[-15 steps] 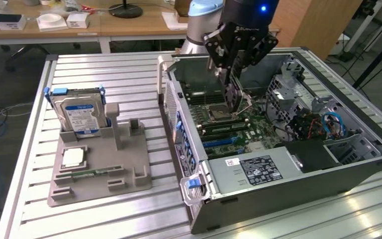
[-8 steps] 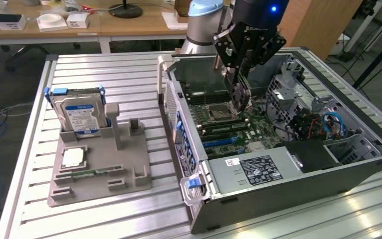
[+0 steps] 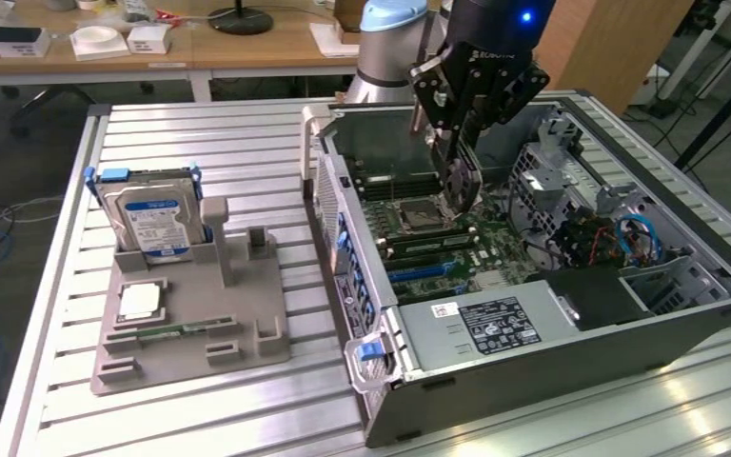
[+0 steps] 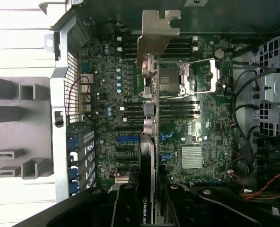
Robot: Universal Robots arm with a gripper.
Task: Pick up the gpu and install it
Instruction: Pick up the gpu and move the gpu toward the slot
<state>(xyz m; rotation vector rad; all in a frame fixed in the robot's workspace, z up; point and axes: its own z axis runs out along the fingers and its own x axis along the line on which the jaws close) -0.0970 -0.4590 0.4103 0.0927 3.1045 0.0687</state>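
My gripper [image 3: 457, 143] is shut on the gpu [image 3: 460, 186], a thin dark card that hangs edge-down inside the open computer case [image 3: 340, 205], well above the motherboard [image 3: 448, 252] near the processor socket. From the wrist, the gpu [image 4: 147, 151] appears edge-on between my fingers [image 4: 126, 201], its silvery end bracket [image 4: 157, 33] pointing away from the camera. The card hovers over the board's slots [image 4: 126, 139] without touching them.
A grey parts holder [image 3: 187, 357] lies on the slatted table at the exterior view's left. It carries a silver hard drive [image 3: 152, 217], a square chip [image 3: 141, 301] and a green memory stick [image 3: 182, 330]. Inside the case are the power supply [image 3: 486, 324], drive cages and cables [image 3: 620, 238].
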